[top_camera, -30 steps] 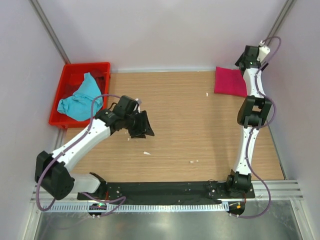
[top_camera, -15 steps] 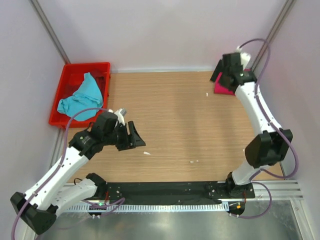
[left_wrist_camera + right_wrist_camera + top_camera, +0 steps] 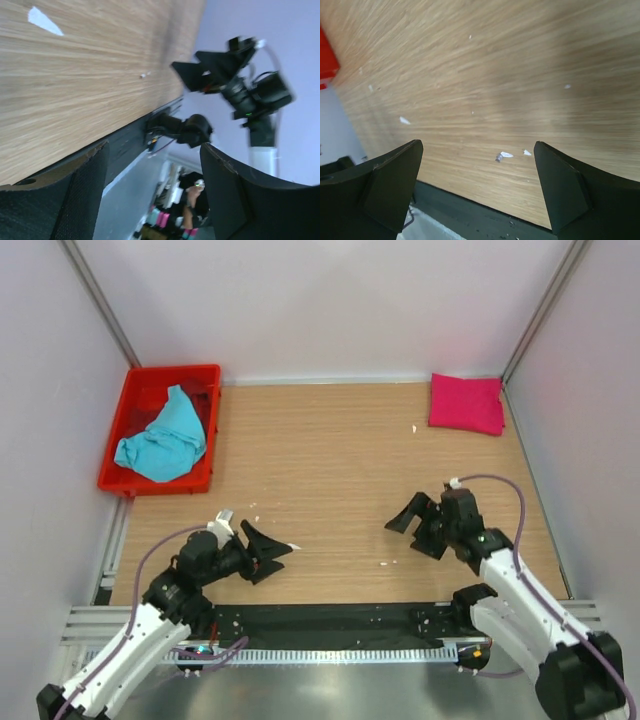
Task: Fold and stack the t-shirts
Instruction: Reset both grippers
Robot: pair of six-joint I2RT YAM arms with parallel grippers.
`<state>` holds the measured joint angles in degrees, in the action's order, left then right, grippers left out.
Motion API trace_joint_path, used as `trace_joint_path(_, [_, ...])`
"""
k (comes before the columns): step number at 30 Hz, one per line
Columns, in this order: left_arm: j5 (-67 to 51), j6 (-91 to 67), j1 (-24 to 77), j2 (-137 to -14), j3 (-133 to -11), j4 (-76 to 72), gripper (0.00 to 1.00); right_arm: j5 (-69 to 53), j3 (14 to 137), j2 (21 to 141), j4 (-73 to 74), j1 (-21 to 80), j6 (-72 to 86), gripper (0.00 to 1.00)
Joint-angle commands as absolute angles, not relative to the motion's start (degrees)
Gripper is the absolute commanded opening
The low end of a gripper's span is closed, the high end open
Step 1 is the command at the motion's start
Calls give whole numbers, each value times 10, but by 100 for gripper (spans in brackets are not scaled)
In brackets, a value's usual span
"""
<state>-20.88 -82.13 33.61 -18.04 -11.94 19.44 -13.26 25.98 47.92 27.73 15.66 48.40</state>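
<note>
Black jaws on our left gripper (image 3: 268, 554) stand wide with nothing between them, low over the near side of the wooden table (image 3: 340, 450). Our right gripper (image 3: 416, 527) gapes just as empty. Away to the far left, the turquoise t-shirt (image 3: 160, 440) lies crumpled in the red crate (image 3: 170, 371), its heap running roughly near-to-far. We judge the left gripper the nearer one. The pink t-shirt (image 3: 466, 403) sits folded in the far right corner.

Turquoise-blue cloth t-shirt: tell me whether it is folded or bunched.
Bunched: the turquoise-blue cloth t-shirt lies in an uneven, wrinkled heap inside the red plastic crate.
</note>
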Motion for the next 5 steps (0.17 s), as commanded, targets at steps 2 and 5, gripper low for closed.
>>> trace_joint_path(2, [-181, -965, 333, -43, -52, 58, 75, -249, 140, 357, 109, 159, 586, 100])
trace_joint_path(5, [-208, -1005, 334, 0, 11, -49, 77, -312, 33, 298, -21, 159, 671, 100])
